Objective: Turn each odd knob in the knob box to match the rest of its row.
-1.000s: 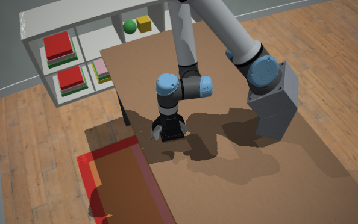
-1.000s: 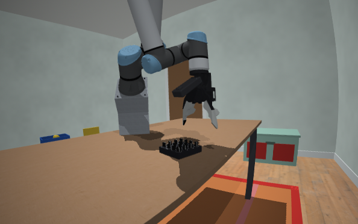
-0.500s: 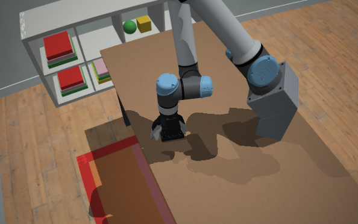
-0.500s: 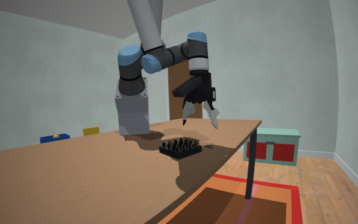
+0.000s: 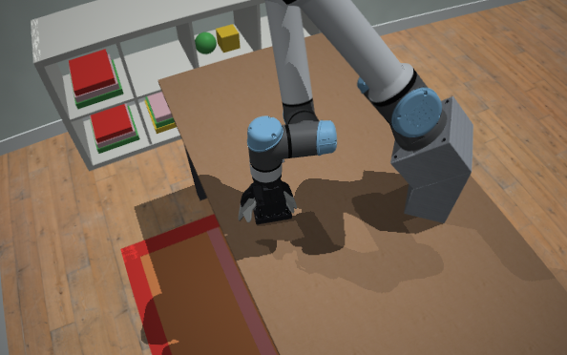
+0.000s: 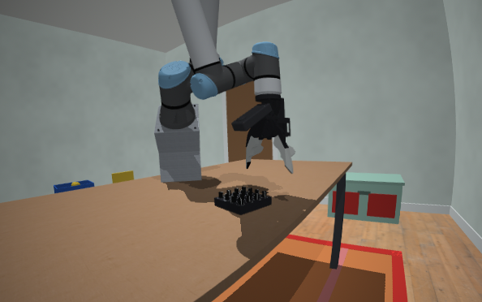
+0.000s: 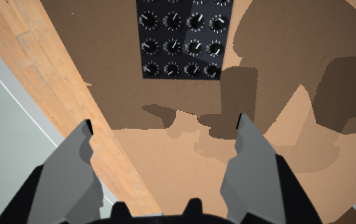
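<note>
Fingers (image 5: 267, 211) (image 6: 268, 168) spread and holding nothing, a robot hovers above the knob box (image 5: 273, 220) (image 6: 242, 204) (image 7: 182, 50) near the worktop's (image 5: 334, 305) (image 6: 134, 231) (image 7: 145, 155) long edge, where centring squarely over one odd knob before gripping should spare its neighbours.

"What's lost on the box (image 6: 243, 205) (image 7: 182, 75)?"

"Wrist view: its far end is cut off by the top edge. Row letters? Unreadable."

"And the table's (image 5: 382, 305) (image 6: 122, 227) near corner?"

"Cropped, exterior view."
</note>
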Tool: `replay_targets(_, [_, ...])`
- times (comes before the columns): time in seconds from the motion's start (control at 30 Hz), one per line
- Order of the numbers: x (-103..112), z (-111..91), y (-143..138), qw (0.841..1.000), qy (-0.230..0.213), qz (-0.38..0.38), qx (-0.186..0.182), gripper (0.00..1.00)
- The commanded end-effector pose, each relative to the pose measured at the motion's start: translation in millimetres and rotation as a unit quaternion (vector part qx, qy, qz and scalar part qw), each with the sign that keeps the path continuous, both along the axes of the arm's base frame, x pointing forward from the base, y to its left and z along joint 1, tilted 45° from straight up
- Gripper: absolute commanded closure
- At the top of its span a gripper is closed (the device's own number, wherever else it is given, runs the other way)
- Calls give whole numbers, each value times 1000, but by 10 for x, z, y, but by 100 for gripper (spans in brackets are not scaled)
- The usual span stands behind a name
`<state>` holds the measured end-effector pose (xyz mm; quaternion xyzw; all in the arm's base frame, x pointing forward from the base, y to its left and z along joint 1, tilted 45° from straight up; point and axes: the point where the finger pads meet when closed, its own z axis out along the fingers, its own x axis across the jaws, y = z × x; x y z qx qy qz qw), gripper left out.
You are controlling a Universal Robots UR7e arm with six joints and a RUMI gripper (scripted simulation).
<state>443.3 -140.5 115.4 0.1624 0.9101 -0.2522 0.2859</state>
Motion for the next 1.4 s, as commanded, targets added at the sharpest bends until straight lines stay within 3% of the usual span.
replay_targets(0.0, [1, 4, 1, 1000, 0, 0, 0, 0])
replay_targets(1.37, [0, 9, -4, 1000, 9, 12, -7, 0])
